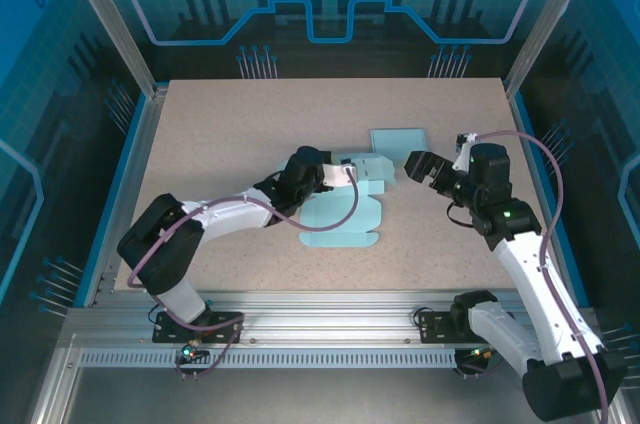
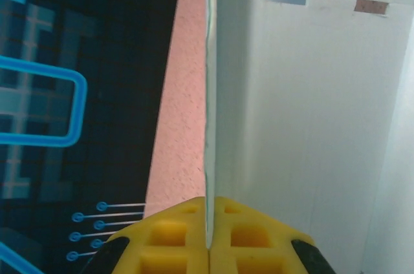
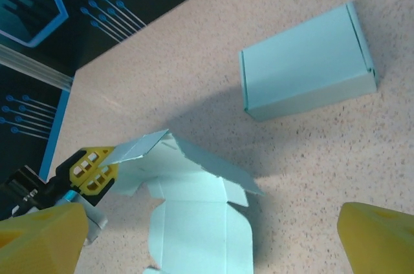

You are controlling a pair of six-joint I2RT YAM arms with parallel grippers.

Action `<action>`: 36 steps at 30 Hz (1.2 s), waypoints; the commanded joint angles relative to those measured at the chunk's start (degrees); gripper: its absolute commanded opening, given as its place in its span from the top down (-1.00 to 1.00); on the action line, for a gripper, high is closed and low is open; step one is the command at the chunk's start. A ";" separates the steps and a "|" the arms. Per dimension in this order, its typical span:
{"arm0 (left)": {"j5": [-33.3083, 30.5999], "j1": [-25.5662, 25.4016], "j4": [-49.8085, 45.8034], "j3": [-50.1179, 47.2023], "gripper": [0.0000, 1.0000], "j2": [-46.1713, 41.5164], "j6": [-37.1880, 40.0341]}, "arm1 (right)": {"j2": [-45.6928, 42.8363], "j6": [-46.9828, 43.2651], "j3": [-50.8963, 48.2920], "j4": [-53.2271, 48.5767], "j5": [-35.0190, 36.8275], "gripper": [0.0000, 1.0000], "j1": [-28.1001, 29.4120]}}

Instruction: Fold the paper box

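Now we count two boxes on the table [image 1: 200, 144]: a folded box [image 1: 398, 138] behind, and a flat box [image 1: 335, 216] mid-table with one flap pinched in our left tool [image 1: 350, 173], while our right tool [image 1: 420, 166] gapes empty nearby.

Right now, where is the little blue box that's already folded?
In the top view, the folded box lies on the table near the middle, just beyond the unfolded paper box and left of the right gripper.
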 commanded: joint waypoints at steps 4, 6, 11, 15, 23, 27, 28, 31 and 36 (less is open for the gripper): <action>-9.48 -3.28 21.41 -2.14 1.00 7.26 8.52 | 5.31 4.70 4.08 -0.13 -5.31 -1.00 0.74; -9.76 -3.83 23.54 -2.32 1.00 8.82 10.13 | 7.28 3.85 5.41 0.49 -5.88 -1.00 2.86; -9.66 -4.22 26.32 -2.13 1.00 10.43 11.49 | 14.95 1.55 12.39 -3.52 -1.91 -1.00 8.51; -10.23 -4.58 30.18 -3.63 1.00 11.14 13.93 | 21.43 1.24 17.25 -4.21 -4.11 -0.97 10.21; -12.88 -4.93 34.80 -4.96 1.00 14.38 17.50 | 31.66 -1.23 25.73 -5.90 -2.70 -0.94 13.92; -12.93 -4.96 34.93 -4.63 1.00 14.69 16.87 | 34.63 -0.08 25.48 -6.03 -2.19 -0.93 14.18; -12.77 -4.94 35.02 -4.62 1.00 14.83 16.82 | 35.05 0.35 24.73 -5.37 -2.36 -0.93 14.18; -12.53 -4.94 35.47 -4.62 1.00 15.29 16.79 | 36.32 1.58 22.80 -3.00 -3.22 -0.93 14.19; -12.87 -4.98 35.63 -3.97 1.00 16.53 16.66 | 39.51 2.34 22.41 -2.47 -3.36 -0.94 14.18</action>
